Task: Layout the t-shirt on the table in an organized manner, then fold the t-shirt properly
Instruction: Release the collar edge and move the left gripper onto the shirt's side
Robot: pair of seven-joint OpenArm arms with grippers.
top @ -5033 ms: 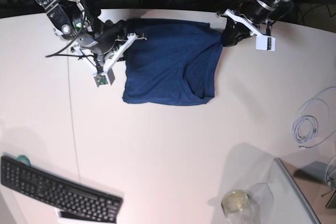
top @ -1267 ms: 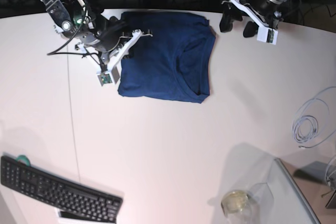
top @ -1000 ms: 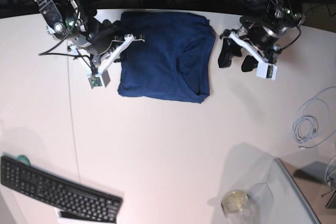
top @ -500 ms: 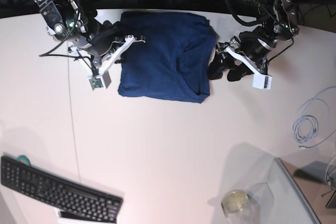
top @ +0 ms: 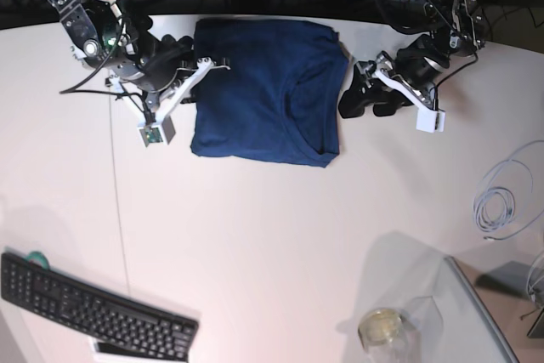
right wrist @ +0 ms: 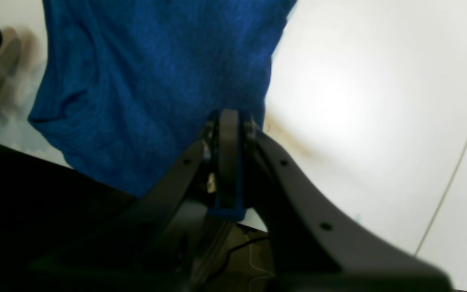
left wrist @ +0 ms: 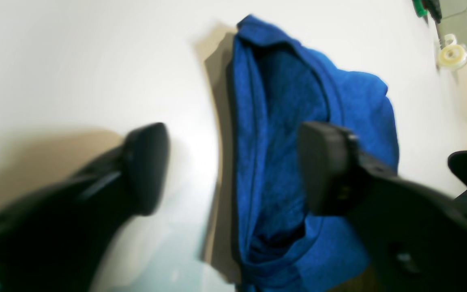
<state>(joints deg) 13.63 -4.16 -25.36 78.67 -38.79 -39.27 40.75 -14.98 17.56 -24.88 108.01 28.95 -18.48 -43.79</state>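
A: The left gripper (top: 364, 99) has dropped from the table's (top: 272, 235) far edge to the t-shirt's (top: 268, 95) side hem, jaws spread wide, holding nothing.

B: The right gripper (right wrist: 228, 162) stays shut above the opposite hem; the shirt lies half-folded at the table's far side. Next fold looks imminent.

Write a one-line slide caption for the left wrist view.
Open left pincer straddles the folded edge of the blue t-shirt on the white table.
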